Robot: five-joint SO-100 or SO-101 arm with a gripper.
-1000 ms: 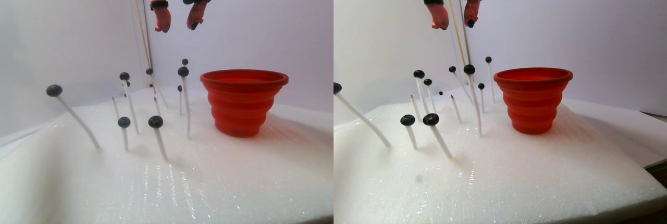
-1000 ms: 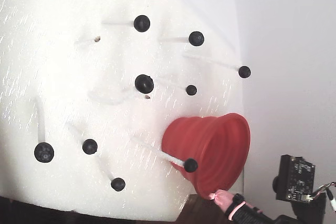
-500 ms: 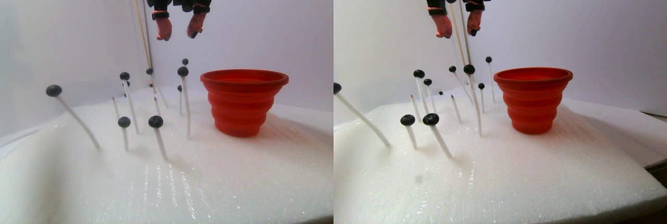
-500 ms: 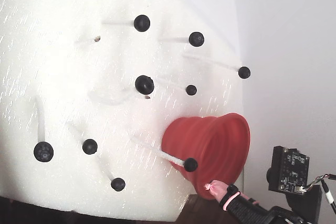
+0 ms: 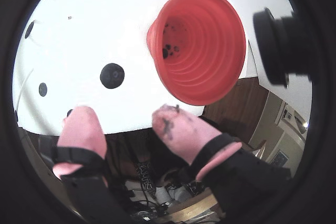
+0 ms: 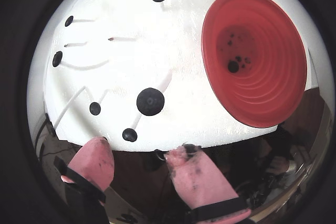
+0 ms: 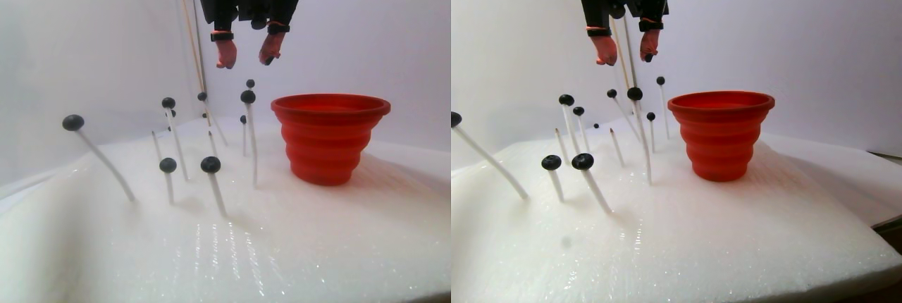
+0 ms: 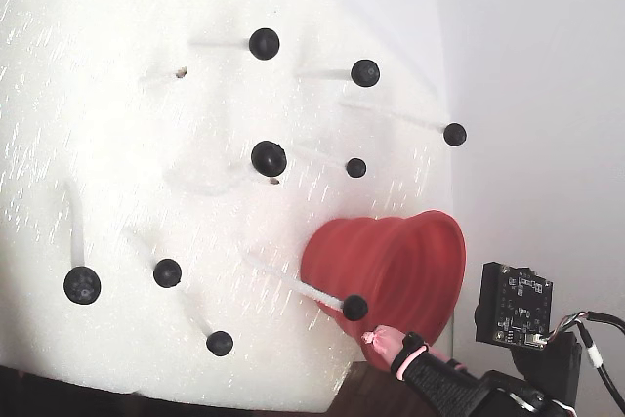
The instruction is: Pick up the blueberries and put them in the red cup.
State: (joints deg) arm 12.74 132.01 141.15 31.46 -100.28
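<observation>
Below the open end effector (image 7: 246, 53), blueberries (image 7: 247, 96).

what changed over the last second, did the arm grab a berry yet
No grab yet. The gripper came down in the stereo pair view, closing in on the tall-stick blueberry left of the red cup; in the fixed view it slid further in beside the cup. Its pink fingers are apart and empty. The other blueberries and the cup stayed put.

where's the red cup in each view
A wrist view: red cup, upper centre-right, seen from above.
Another wrist view: upper right, dark bits inside.
Stereo pair view: centre-right of each half.
Fixed view: lower right.
Shared landmark: white foam pad under it.
</observation>
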